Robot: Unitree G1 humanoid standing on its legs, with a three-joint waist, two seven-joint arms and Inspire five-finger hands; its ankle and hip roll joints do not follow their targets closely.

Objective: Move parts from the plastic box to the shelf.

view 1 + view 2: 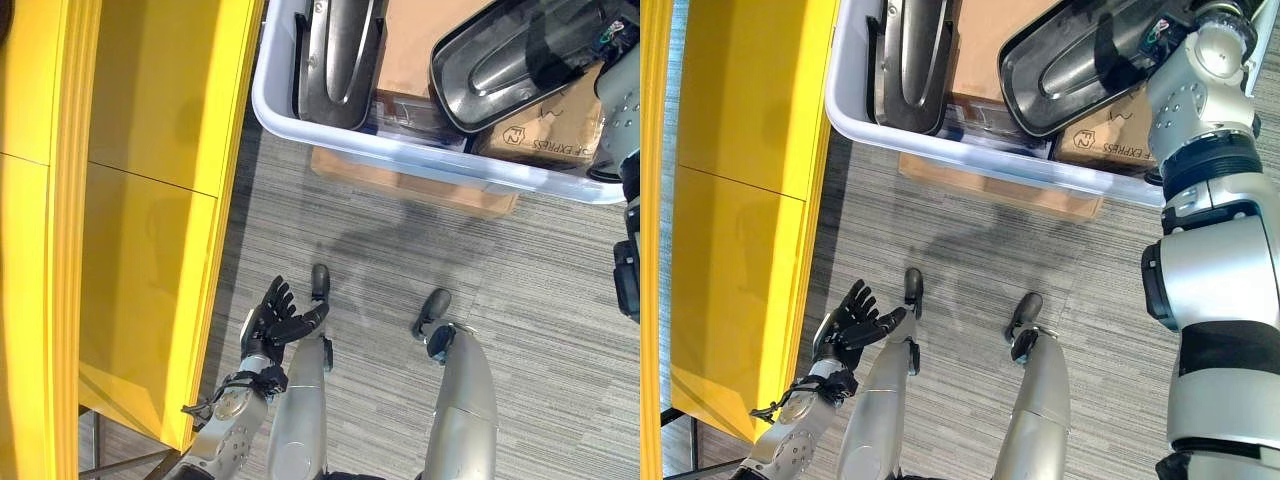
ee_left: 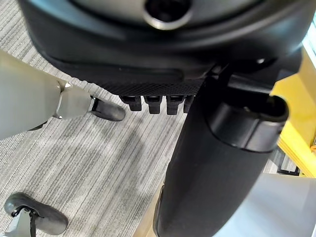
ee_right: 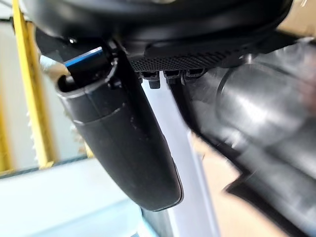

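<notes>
A pale blue plastic box (image 1: 400, 150) stands on the floor ahead. It holds two dark metal parts: a long curved one (image 1: 340, 55) on its left side and a wide tray-shaped one (image 1: 510, 60) on its right. My right arm reaches up over the box's right end. In the right wrist view my right hand (image 3: 128, 148) is open, thumb out, right beside a dark part (image 3: 256, 113) without gripping it. My left hand (image 1: 280, 320) hangs low beside the yellow shelf (image 1: 140, 200), open and empty, fingers spread.
A brown cardboard carton (image 1: 545, 135) lies in the box under the tray-shaped part. A flat piece of cardboard (image 1: 420, 185) sticks out from under the box. Grey striped carpet (image 1: 400, 280) lies between the shelf and the box.
</notes>
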